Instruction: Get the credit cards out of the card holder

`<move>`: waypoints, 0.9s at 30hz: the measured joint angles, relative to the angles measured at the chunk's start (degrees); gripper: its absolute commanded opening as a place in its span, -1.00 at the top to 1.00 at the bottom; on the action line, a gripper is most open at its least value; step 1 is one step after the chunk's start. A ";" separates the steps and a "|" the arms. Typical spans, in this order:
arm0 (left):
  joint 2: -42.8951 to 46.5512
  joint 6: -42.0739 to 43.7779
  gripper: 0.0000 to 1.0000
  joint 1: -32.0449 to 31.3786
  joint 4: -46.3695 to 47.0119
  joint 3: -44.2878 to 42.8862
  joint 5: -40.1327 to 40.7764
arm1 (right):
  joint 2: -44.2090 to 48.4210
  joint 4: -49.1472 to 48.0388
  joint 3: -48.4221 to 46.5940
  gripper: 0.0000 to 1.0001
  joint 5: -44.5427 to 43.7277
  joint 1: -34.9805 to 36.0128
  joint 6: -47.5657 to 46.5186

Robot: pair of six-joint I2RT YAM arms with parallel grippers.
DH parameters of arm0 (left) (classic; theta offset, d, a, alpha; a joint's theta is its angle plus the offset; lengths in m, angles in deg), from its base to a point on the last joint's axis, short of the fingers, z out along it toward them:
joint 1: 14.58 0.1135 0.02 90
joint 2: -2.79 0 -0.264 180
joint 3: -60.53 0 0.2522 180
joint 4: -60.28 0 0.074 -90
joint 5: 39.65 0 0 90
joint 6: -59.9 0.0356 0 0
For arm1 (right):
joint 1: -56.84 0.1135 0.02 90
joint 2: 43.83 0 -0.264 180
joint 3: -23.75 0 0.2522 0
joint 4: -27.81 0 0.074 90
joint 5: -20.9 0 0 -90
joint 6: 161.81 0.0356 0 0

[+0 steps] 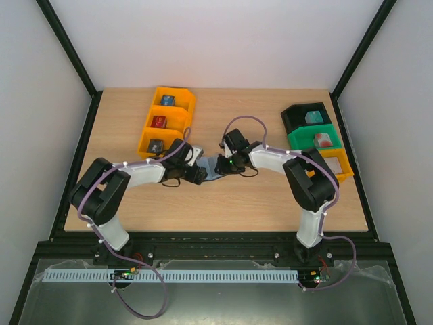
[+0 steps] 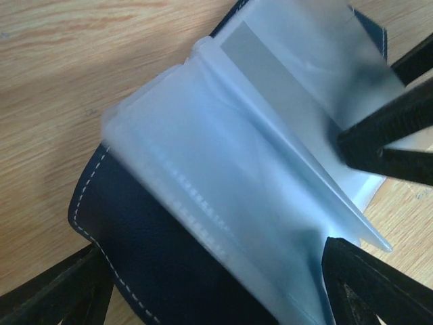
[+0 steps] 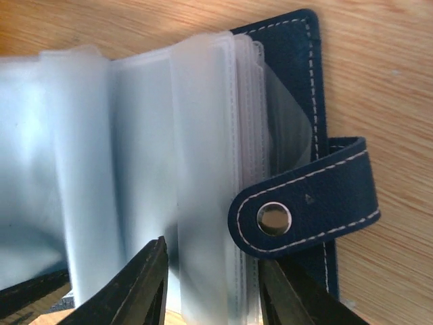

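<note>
**Open card holder (image 1: 211,169) lies between two arms at centre stage**

From my remote seat: the card holder lies opened out at the middle of the wooden table (image 1: 270,203), with both arms bent inward to meet over it; its navy cover lies against the wood and its clear plastic sleeves (image 2: 223,156) fan upward. My right tool (image 3: 211,254) is closed on a bundle of those sleeves, one black finger (image 3: 135,291) on each side of the stack; just beside it the closing tab (image 3: 318,196) curls over the sleeve edges, its metal snap (image 3: 274,218) showing. My left tool (image 2: 211,244) stands with jaws spread wide across the holder's other end; one finger is beside the stitched navy cover and the other is at the edge of the sleeves; whether either presses on it I cannot tell. A grey rectangle (image 2: 250,47) shows through one sleeve in the left wrist view; what it is I cannot tell. At the left rear, a yellow bin (image 1: 189,108) of three compartments holds small boxes, one to a compartment; blue at the back, red in the middle, dark at the front; all lie well apart from the holder. On the right stand a black bin (image 1: 292,120) and a green bin (image 1: 301,143), side by side and touching.
</note>
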State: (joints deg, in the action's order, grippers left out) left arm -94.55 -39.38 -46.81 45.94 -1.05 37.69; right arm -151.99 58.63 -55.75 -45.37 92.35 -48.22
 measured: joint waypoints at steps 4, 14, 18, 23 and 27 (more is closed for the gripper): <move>-0.68 -0.31 -0.44 0.00 0.98 -1.03 0.20 | -0.35 -0.83 0.28 0.40 2.40 -0.02 0.26; -2.10 -1.95 0.95 -0.72 5.14 -3.87 -2.40 | -0.15 -2.84 1.66 0.38 5.86 0.24 0.63; -2.08 -0.87 0.95 -0.76 4.87 -4.00 -2.78 | 2.19 -3.37 3.80 0.23 7.80 -1.79 0.37; 0.15 5.73 0.95 -0.98 -0.26 -6.05 -2.80 | 13.25 -4.68 7.78 0.00 13.40 -10.23 -1.31; 7.72 10.97 0.95 -0.35 -3.74 -7.06 -4.24 | 23.67 -6.95 7.74 -0.10 18.95 -16.39 -3.39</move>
State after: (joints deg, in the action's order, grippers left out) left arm -86.84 -28.41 -47.16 42.20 -8.11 33.45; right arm -128.31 51.68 -48.01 -26.42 75.95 -51.61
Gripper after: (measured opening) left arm 0.035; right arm 0.524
